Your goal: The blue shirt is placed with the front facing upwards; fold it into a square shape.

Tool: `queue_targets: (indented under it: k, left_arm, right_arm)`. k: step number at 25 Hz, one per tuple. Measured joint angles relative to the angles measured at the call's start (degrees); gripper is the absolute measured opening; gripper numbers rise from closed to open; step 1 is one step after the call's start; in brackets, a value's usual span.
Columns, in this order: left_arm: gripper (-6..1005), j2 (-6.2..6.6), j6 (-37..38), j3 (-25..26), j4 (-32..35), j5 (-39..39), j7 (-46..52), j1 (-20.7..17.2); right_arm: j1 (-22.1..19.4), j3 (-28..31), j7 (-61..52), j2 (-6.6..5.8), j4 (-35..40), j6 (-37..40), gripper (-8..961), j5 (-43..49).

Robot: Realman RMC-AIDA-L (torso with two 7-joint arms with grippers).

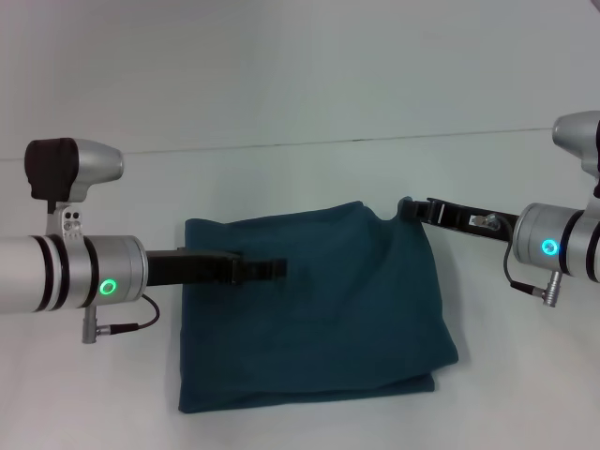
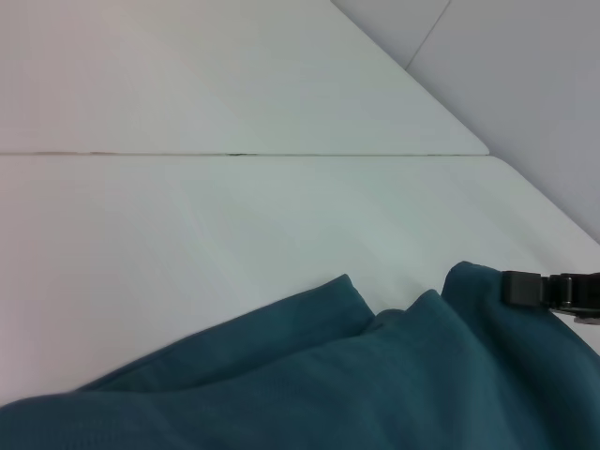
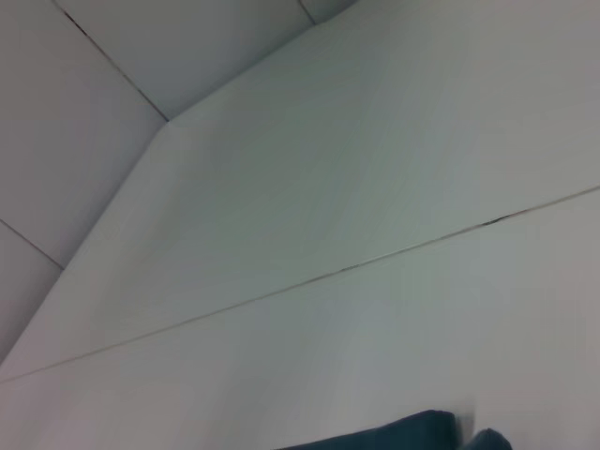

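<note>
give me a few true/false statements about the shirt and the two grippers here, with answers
1. The blue shirt lies spread flat with sleeves out. False: it is already folded into a compact, roughly square bundle.
2. The right gripper is at the shirt's far right corner. True; that corner is raised a little.
3. The left gripper is parked off the table, away from the cloth. False: it reaches over the shirt's left part.
4. The "FREE" lettering shows on top. False: only plain teal fabric shows.
5. The shirt rests on a white table. True.
</note>
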State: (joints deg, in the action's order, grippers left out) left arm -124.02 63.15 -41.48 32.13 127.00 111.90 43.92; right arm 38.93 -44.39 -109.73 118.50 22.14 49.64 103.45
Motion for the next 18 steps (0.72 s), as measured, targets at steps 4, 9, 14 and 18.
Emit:
queue_targets:
  k: [4,9,14,18]
  left_arm:
    - [873,0.00,-0.03,0.00,-0.09,-0.01,-0.02,0.02]
    - [873,0.00,-0.13,0.00,-0.30,-0.01,-0.07,0.04]
    - [873,0.00,-0.14,0.00,-0.32,-0.01,-0.09,-0.12]
    - [873,0.00,-0.09,0.00,-0.32,-0.01,-0.10,-0.31]
  right_arm:
    - [-0.01,0.01,-0.02,-0.21,-0.19,-0.27,175,0.00]
    - [-0.64,0.89,0.00,-0.22,0.11,-2.39,191,-0.51]
    - [-1.22,3.50,-0.03,-0.46,0.98,-3.14,340,-0.74]
    - [-2.17,4.35,-0.07,-1.13,2.54,-1.18,516,-0.73]
